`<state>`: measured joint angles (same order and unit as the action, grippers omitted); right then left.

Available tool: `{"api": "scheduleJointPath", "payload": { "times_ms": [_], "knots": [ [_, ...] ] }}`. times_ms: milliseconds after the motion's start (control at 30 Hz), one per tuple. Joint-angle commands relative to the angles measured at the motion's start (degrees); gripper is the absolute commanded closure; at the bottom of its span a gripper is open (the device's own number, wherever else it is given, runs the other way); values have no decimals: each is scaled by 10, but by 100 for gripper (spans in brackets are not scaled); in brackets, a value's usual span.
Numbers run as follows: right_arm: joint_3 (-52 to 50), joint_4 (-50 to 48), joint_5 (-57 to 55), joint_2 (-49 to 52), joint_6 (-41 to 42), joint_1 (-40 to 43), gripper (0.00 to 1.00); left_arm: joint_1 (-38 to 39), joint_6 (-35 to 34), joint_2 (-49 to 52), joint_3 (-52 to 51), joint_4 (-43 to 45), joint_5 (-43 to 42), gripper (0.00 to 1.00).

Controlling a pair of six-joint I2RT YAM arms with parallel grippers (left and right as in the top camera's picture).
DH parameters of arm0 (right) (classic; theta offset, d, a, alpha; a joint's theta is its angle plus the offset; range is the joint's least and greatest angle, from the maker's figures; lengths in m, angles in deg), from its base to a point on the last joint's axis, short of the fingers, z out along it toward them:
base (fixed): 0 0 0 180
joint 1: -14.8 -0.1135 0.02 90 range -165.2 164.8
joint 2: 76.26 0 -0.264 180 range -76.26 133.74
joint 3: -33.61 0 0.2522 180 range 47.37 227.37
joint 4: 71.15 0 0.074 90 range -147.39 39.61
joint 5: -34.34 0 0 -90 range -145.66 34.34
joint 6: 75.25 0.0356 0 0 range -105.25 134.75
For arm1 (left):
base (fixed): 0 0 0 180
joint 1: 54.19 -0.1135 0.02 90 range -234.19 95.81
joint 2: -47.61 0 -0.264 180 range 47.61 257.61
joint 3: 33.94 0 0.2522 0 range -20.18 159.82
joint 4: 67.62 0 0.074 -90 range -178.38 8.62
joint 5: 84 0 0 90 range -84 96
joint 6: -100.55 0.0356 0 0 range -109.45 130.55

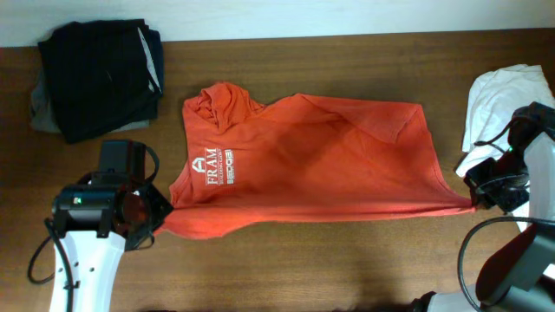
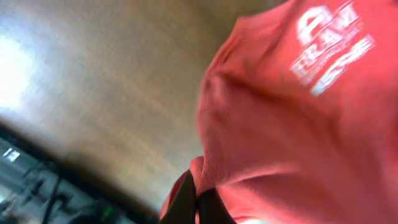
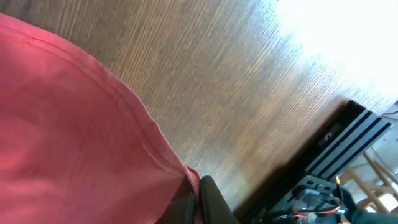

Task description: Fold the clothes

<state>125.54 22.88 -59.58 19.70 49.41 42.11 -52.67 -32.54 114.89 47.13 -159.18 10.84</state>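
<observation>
Lying on the brown wooden table (image 1: 303, 269), the red-orange cotton T-shirt (image 1: 321, 165) with white lettering was pulled taut. The left gripper (image 1: 163, 215) and right gripper (image 1: 473, 204) each clamped an opposite corner

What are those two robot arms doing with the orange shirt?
They are folding it. The red-orange T-shirt lies spread on the wooden table. The left gripper pinches one near corner, and the right gripper pinches the near corner at the other end. A dark folded pile and a white cloth sit at the sides, untouched.
</observation>
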Motion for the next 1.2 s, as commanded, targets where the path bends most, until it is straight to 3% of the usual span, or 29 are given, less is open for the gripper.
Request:
{"api": "scheduleJointPath", "payload": {
  "times_ms": [0, 100, 300, 500, 733, 767, 800, 833, 867, 900, 933, 1033, 1167],
  "knots": [
    [9, -31, -24, -9, -3, -47, 95, -1, 5, 34, 10, 45, -6, 99],
    [9, -105, -29, -9, -3, -103, 95, 0, 5, 101, 10, 105, -10, 99],
    [9, -206, -49, -7, -3, -112, 96, 0, 5, 211, 10, 253, -9, 99],
    [9, -251, -71, 50, -3, -112, 96, 0, 5, 304, 10, 377, -10, 99],
    [9, -291, -84, 87, -3, -112, 95, 0, 5, 329, 10, 463, -9, 99],
    [9, -293, -84, 87, -3, -112, 88, 0, 5, 330, 10, 474, -9, 93],
    [9, -293, -83, 87, -3, -112, 40, 0, 5, 330, 10, 478, -5, 41],
    [9, -294, -82, 87, -4, -112, 27, 0, 5, 331, 10, 485, -1, 1],
    [9, -298, -81, 87, -20, -112, 20, 0, 6, 331, 10, 492, 3, 1],
    [13, -302, -81, 87, -59, -112, 8, -2, 44, 331, 11, 513, 5, 1],
    [24, -299, -74, 87, -86, -112, 3, -2, 81, 331, 19, 518, 3, 1],
    [95, -263, -9, 87, -121, -112, 2, -1, 148, 331, 76, 512, -40, 1],
    [189, -236, 129, 87, -179, -117, 2, 6, 158, 331, 145, 522, -118, 1]
  ]
}}
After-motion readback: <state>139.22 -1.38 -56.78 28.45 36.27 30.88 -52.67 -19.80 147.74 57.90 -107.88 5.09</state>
